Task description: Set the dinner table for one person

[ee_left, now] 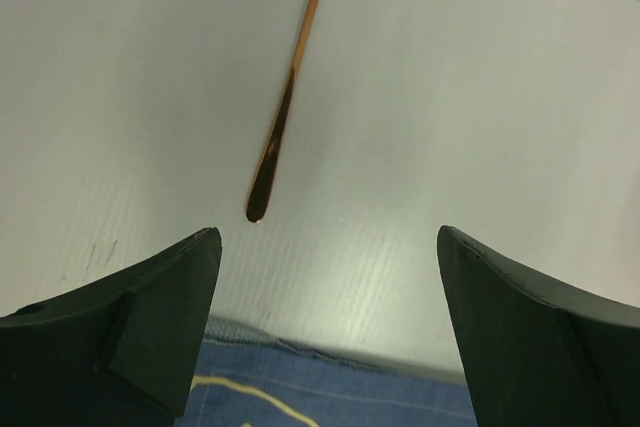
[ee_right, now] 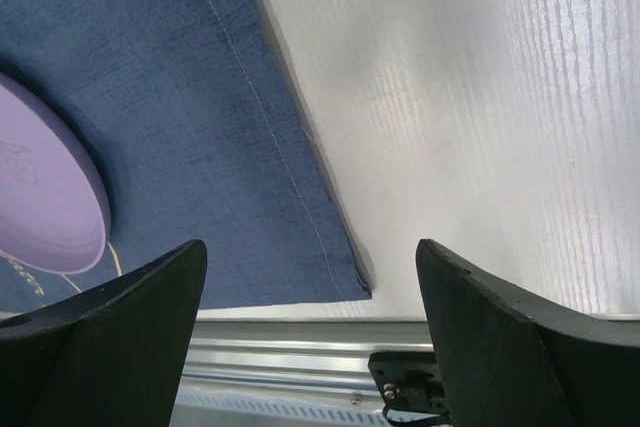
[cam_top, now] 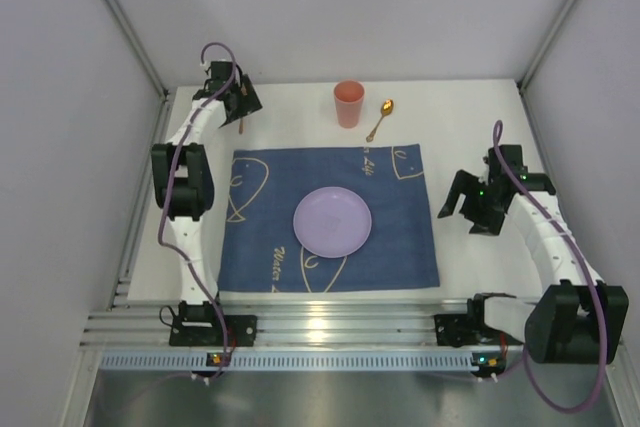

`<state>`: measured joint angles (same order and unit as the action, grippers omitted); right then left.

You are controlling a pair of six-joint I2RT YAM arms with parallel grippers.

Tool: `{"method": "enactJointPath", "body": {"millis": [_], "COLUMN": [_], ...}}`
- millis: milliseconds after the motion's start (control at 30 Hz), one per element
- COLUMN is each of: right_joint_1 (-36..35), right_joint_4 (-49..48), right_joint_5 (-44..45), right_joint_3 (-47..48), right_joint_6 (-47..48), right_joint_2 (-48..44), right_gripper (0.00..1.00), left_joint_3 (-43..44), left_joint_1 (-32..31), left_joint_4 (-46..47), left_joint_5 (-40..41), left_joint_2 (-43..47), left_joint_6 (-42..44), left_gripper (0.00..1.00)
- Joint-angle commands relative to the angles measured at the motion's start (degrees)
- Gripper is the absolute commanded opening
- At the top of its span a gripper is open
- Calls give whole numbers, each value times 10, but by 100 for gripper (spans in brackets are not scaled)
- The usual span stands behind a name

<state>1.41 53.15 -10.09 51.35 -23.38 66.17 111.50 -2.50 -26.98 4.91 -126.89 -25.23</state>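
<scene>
Lilac plate (cam_top: 332,221) on blue placemat (cam_top: 400,242); pink cup (cam_top: 348,104) beside spoon (cam_top: 380,119).

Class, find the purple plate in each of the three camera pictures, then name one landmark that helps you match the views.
Top view: the purple plate lies near the middle, on the blue placemat.
Left wrist view: the plate is not in it.
Right wrist view: the plate is at the left edge, cut off by the frame.
Shared landmark: the blue placemat, also seen along the bottom of the left wrist view and across the upper left of the right wrist view.
</scene>
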Motion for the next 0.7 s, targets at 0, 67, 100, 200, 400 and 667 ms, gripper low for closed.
{"method": "enactJointPath", "body": {"millis": [0, 67, 100, 200, 400, 667], "right_joint_1": [4, 4, 4, 4, 3, 2], "right_joint_4": [6, 7, 9, 8, 8, 17], "right_joint_5": [16, 17, 18, 15, 15, 16], "right_joint_3": [14, 14, 15, 19, 44, 108], "right_joint_6": [-18, -25, -28, -35, -45, -49], "right_joint_2": [11, 19, 24, 47, 111, 171], "right_gripper": [86, 86, 86, 86, 85, 85], "left_joint_3": [28, 43, 76, 174, 239, 282], "left_joint_1": [0, 0, 0, 0, 0, 1], "left_joint_4": [64, 92, 94, 73, 94, 41], "left_joint_5": [46, 61, 72, 86, 103, 100], "left_joint_2": [-34, -59, -90, -162, -230, -282], "left_joint_6": [8, 6, 8, 15, 24, 55], "left_gripper": [94, 93, 91, 89, 81, 42]}}
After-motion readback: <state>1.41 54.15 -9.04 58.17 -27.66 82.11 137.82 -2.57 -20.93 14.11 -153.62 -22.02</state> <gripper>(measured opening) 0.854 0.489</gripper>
